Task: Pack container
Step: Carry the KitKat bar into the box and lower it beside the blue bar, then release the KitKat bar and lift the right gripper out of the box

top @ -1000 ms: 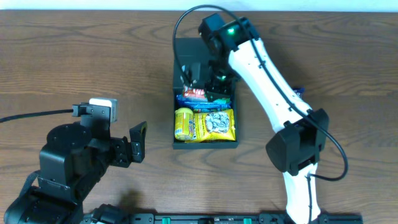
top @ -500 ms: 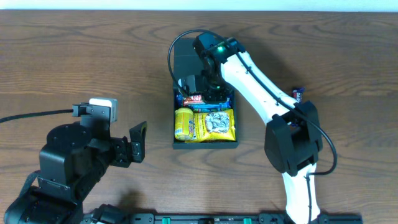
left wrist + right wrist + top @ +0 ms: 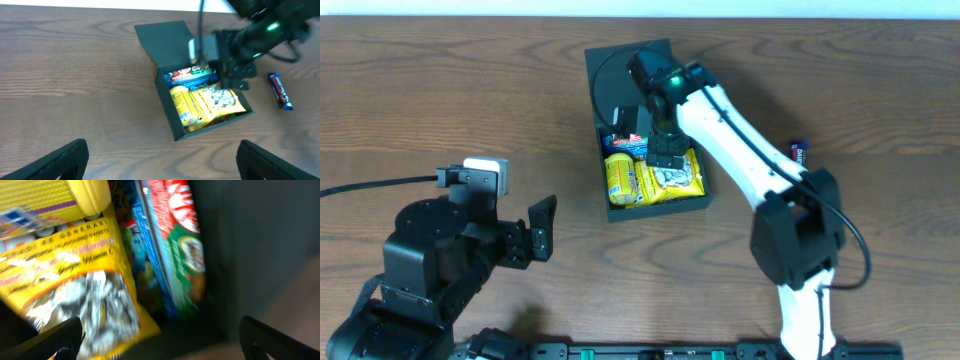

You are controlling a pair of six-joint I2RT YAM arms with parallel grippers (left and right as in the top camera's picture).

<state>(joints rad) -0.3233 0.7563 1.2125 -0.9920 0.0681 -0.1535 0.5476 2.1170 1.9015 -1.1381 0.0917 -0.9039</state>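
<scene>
The right gripper (image 3: 160,330) hangs above the container (image 3: 656,209) with its two fingers (image 3: 55,340) spread far apart at the lower corners of its wrist view, clamping nothing. Between them lie a yellow packet (image 3: 75,275) printed with pale seeds, a blue packet (image 3: 150,260) on edge and a red and green packet (image 3: 182,235) against the dark inner wall; whether a finger touches any of them cannot be told. From overhead the container sits at the table's (image 3: 440,90) middle, slightly skewed, its lid (image 3: 620,72) folded back flat on the far side, with a yellow can (image 3: 620,178) beside the seed packet. A dark snack bar (image 3: 797,152) lies on the table to the right, apart from the box. The left gripper (image 3: 160,162) hovers well to the left, jaws wide and empty.
</scene>
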